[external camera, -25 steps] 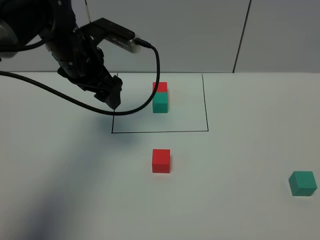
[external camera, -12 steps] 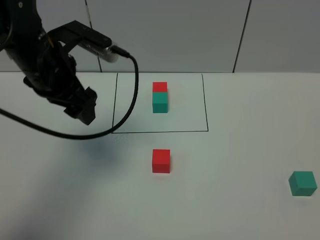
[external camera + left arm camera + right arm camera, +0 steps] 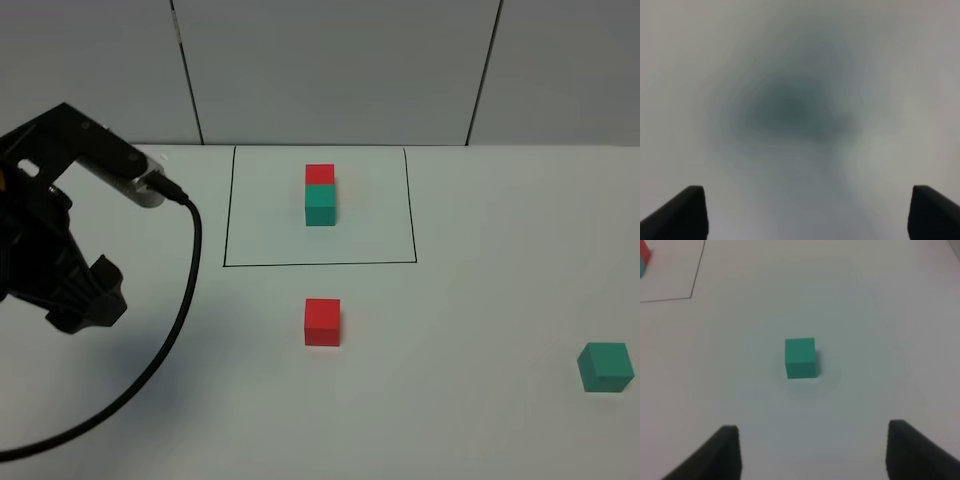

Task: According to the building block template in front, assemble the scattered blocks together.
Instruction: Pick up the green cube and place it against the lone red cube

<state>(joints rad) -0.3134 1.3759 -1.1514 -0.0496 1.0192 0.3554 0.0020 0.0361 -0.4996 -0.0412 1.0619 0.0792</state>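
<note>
Exterior high: template (image 3: 320, 195) sits at 12 o'clock on the counter (image 3: 480, 300), red far, teal touching it at 6. Loose red cube (image 3: 322, 322) is just outside the frame line at 6; loose teal cube (image 3: 605, 366) is well apart at 4. Left arm (image 3: 60, 250) is at 9, touching nothing. Left wrist: left claw (image 3: 810, 212) released, only blurred counter below. Right wrist: right claw (image 3: 815, 452) released, empty, loose teal cube centred ahead. Reads as pre-grasp on teal. Next: descend, straddle it square, clench, carry to 6 o'clock of loose red cube, touching.
</note>
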